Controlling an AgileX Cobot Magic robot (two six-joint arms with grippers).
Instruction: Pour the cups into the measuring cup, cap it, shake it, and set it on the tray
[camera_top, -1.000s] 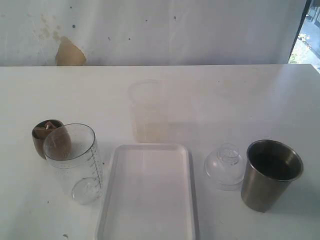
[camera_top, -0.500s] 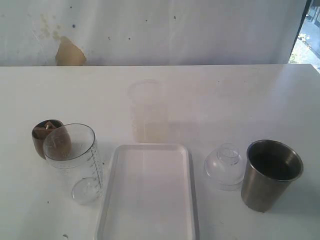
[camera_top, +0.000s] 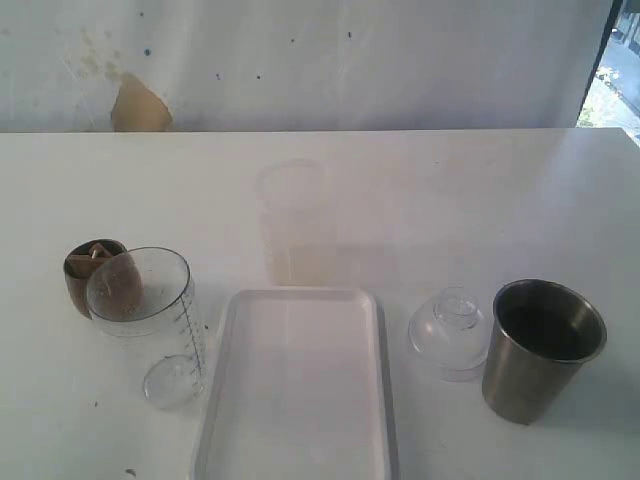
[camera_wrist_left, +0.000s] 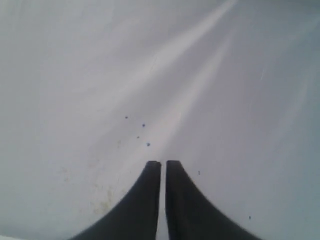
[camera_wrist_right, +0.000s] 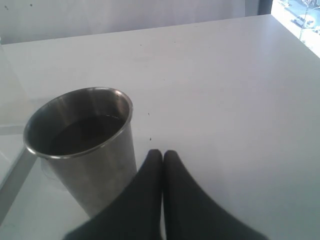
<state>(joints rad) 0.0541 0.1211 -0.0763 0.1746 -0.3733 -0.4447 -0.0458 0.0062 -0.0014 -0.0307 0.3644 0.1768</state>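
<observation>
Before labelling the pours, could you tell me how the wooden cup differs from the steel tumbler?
The wooden cup is small, rounded, brown; the steel tumbler is taller, tapered, metallic. The wooden cup stands far left, the steel tumbler far right. Both stand upright, untouched.

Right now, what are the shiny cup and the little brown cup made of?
The shiny cup looks like brushed steel: grey with a soft, dull sheen. The little brown cup looks like wood, matte and warm brown, though the measuring cup, probably clear plastic, half hides it.
</observation>
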